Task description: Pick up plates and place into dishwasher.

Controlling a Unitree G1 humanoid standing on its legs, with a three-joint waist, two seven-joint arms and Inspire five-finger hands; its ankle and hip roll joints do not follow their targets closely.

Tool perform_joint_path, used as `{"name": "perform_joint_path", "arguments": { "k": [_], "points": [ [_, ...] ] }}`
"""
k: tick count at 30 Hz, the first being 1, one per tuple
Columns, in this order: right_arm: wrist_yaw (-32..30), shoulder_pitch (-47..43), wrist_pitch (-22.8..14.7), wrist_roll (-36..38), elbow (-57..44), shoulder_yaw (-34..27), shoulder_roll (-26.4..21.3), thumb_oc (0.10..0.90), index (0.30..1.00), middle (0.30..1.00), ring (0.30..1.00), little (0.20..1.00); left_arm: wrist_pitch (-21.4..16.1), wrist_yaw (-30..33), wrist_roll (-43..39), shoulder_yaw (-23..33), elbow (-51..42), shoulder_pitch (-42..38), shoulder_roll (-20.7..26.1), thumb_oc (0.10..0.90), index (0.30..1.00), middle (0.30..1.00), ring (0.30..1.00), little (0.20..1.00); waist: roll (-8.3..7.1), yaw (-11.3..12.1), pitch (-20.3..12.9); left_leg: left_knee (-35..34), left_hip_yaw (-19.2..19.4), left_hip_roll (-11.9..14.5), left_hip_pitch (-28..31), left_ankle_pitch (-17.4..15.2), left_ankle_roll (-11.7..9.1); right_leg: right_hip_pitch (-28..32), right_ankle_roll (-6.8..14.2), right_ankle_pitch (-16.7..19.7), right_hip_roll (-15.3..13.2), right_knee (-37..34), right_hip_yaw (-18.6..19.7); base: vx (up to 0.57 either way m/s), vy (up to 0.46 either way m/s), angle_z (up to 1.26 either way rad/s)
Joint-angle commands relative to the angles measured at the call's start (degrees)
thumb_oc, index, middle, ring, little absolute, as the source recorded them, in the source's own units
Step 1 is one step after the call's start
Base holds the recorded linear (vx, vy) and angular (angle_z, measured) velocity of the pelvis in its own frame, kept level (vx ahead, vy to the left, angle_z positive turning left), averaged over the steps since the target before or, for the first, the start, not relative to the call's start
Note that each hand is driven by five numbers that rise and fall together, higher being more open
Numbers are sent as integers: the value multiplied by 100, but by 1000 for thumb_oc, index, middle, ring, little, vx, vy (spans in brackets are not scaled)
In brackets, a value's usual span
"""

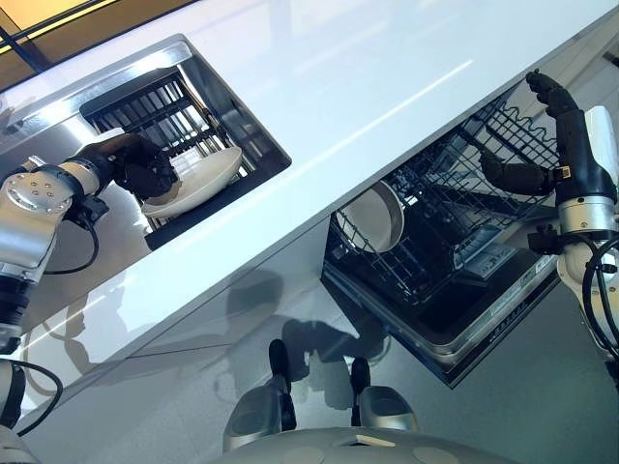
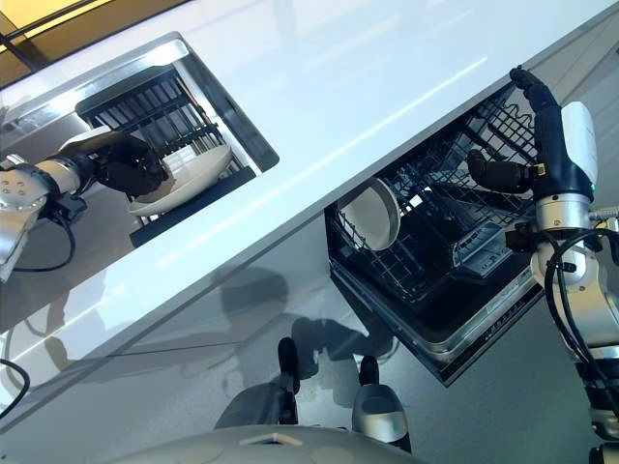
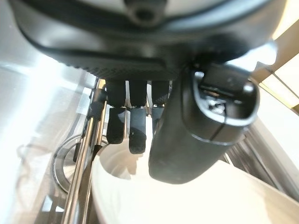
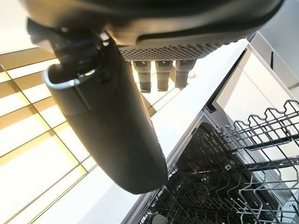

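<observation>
A white plate [image 1: 211,172] leans in the black dish rack [image 1: 155,108] inside the steel sink [image 1: 224,89]. My left hand [image 1: 145,166] is at the plate's near edge, thumb [image 3: 201,126] over the plate [image 3: 187,200] and fingers [image 3: 135,135] curled into its hollow. Another white plate [image 1: 379,215] stands on edge at the left end of the open dishwasher's pulled-out wire rack [image 1: 455,227]. Over the right end of that rack hovers my right hand [image 1: 578,145], fingers [image 4: 161,74] straight and holding nothing.
A long white countertop [image 1: 387,87] runs between the sink and the dishwasher. The dishwasher's dark door [image 1: 484,338] hangs open below the counter edge. Grey floor lies in front.
</observation>
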Motion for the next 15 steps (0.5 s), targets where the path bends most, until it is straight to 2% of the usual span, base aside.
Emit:
{"name": "perform_joint_path", "arguments": {
  "k": [1,6,8,14,15],
  "points": [
    [-114,-33,-470,-91,-197,-505,-503,800,900,900,900,900,-622,631,-19,602,306,-101,261,100,300,300,300,200,-42,51,-943,8,109,-197,508,-781,-116,-425,302,466,150,20,-13,0,0,0],
    [-43,-29,-481,8,-176,-524,-572,800,900,900,900,900,-1021,1110,-36,679,329,-225,438,100,300,300,300,200,-41,45,-971,8,109,-189,554,-856,-120,-385,307,400,158,27,-2,17,5,0],
    [-9,19,-558,50,-138,-568,-602,800,900,900,900,900,-1272,1548,63,763,324,-268,571,100,300,300,300,200,-41,44,-982,8,106,-189,554,-859,-122,-383,300,394,159,30,7,0,0,0],
    [91,85,-644,91,-103,-629,-688,800,900,900,900,900,-1287,2244,237,884,379,-414,825,100,300,300,300,200,-37,36,-992,8,83,-193,555,-866,-130,-378,292,383,152,39,10,0,0,0],
    [106,90,-669,103,-92,-633,-704,800,900,900,900,900,-1332,2452,232,904,418,-447,862,141,335,335,335,241,-38,32,-997,8,75,-197,554,-870,-129,-376,291,381,150,36,10,0,0,0]
  ]
}}
